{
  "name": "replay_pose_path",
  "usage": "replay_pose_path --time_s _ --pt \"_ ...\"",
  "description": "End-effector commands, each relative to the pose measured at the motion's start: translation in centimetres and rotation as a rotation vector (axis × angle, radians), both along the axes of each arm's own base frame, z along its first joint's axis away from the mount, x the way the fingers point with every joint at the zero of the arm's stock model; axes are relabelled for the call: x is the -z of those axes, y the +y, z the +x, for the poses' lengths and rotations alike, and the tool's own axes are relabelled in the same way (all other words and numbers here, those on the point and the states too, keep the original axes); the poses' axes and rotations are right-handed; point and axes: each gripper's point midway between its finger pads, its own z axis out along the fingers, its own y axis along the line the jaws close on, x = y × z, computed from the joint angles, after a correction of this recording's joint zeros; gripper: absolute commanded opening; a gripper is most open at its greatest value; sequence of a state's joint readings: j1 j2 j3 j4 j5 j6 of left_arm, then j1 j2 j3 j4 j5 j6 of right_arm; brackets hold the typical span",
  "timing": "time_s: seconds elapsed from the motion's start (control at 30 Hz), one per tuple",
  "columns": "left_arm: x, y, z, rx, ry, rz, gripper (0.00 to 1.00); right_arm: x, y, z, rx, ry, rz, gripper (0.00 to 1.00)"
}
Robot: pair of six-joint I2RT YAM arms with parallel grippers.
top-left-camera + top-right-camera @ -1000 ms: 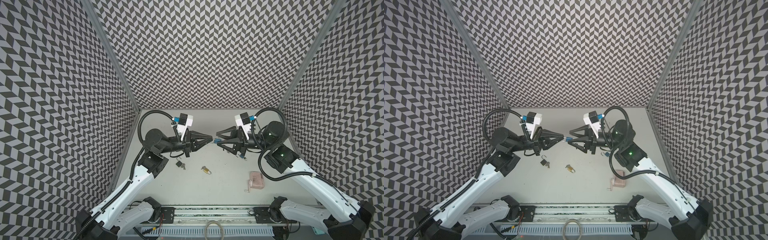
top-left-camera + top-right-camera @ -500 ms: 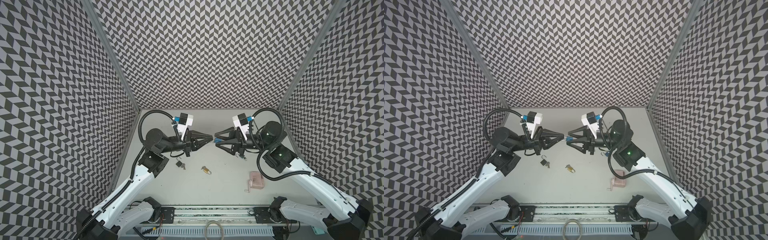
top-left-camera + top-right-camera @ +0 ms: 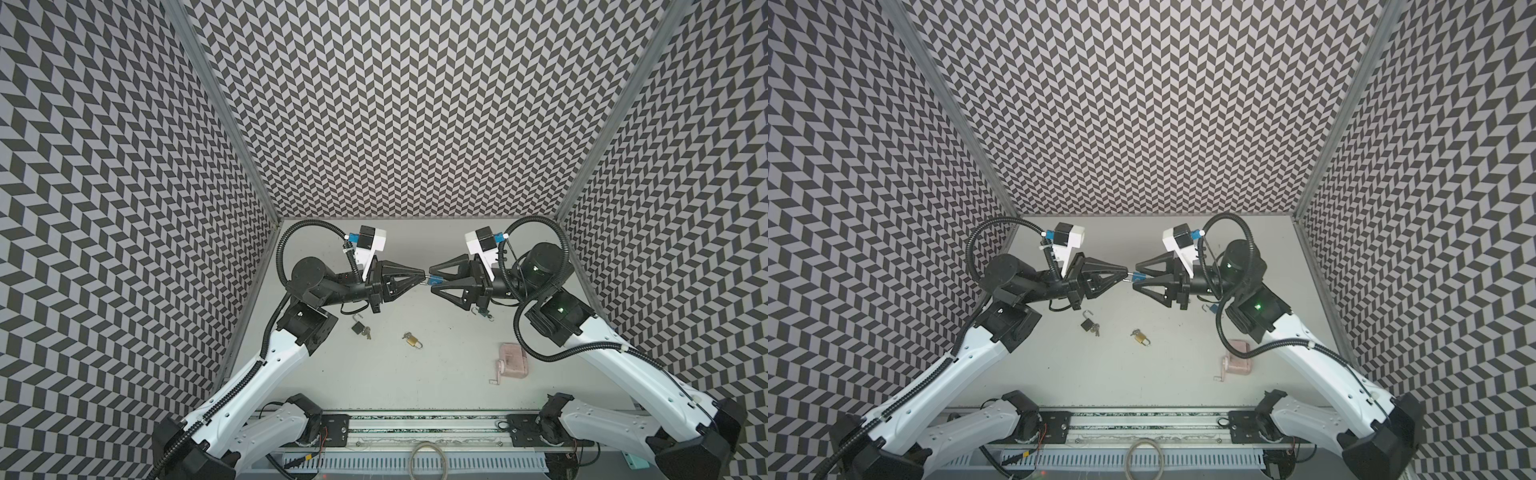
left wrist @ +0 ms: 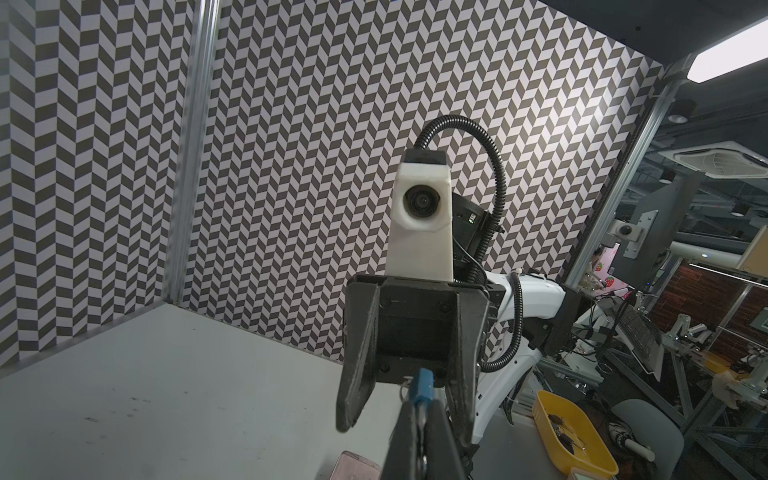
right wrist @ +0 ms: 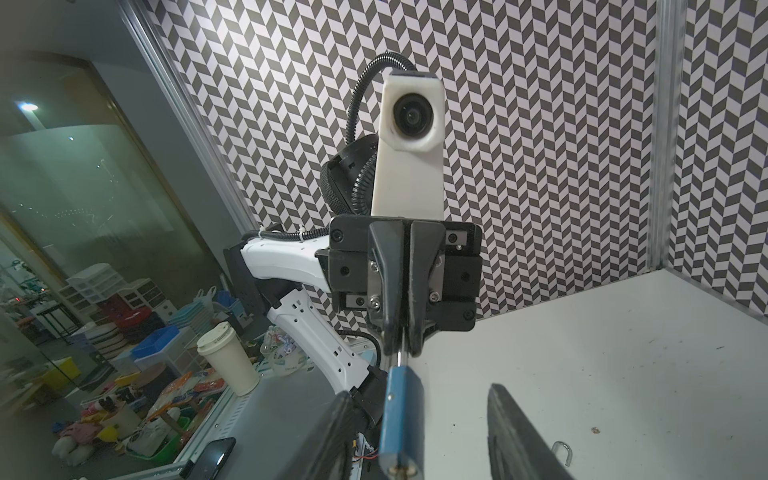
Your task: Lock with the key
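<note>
**Blue padlock held in mid-air between two claws**

Nearest the front rail, a pink device with a small crank handle sits on the counter (image 3: 374, 386), in front of the blue padlock (image 3: 435, 281) and off to its right. Closer to the blue padlock, just in front of it, sits a brass padlock (image 3: 413, 341). A dark padlock (image 3: 357, 326) with its shackle swung open lies to the front left, and a small bunch of keys (image 3: 366, 331) touches it. Only the top views show these three whole. Which key fits the blue padlock cannot be told.

Above them the blue padlock hangs clear of the counter. The left claw (image 3: 423, 274) is pressed together on its shackle. In both top views that grip is only a sliver of metal. The right wrist view shows it plainly: a silver bar runs from the padlock's body into the pinched black tips.

The right claw (image 3: 432, 279) faces the left claw tip to tip, its jaws apart on either side of the padlock's body. The left wrist view shows both of its fingers (image 4: 357, 353) spread wide around the blue body. The right wrist view shows a clear gap on one side; on the other side, contact cannot be judged. That view alone also shows the brass keyway in the padlock's end face, and a loose silver shackle (image 5: 562, 452) on the counter behind the right claw.
</note>
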State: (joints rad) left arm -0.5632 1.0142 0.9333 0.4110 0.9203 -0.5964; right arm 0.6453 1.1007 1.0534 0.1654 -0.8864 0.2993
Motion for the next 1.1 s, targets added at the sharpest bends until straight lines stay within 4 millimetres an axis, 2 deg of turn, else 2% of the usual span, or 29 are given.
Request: replay_pose_path --time_s 0.0,0.1,0.27,0.33,0.6,0.77,0.9,1.07 --pt "-0.71 0.27 -0.51 -0.006 -0.032 -0.024 0.00 -1.49 -0.42 -0.54 0.008 -0.054 0.041 0.45" --pt "-0.76 0.35 -0.52 -0.009 -0.033 -0.024 0.00 -1.51 -0.49 -0.57 0.012 -0.055 0.042 0.44" --pt "-0.60 0.34 -0.50 -0.009 -0.030 -0.021 0.00 -1.62 -0.60 -0.70 0.012 -0.053 0.046 0.55" --pt "-0.60 0.36 -0.54 -0.010 -0.030 -0.022 0.00 -1.68 -0.66 -0.79 0.011 -0.055 0.049 0.55" --pt "-0.68 0.41 -0.53 -0.014 -0.031 -0.024 0.00 -1.51 -0.66 -0.74 0.013 -0.049 0.048 0.29" --pt "-0.69 0.43 -0.52 -0.015 -0.030 -0.025 0.00 -1.29 -0.66 -0.64 0.019 -0.042 0.042 0.20" --pt "-0.70 0.43 -0.55 -0.014 -0.034 -0.025 0.00 -1.37 -0.70 -0.57 0.025 -0.031 0.042 0.00" --pt "-0.58 0.51 -0.55 -0.024 -0.048 -0.014 0.00 -2.01 -0.56 -1.20 -0.027 0.037 0.052 0.00"
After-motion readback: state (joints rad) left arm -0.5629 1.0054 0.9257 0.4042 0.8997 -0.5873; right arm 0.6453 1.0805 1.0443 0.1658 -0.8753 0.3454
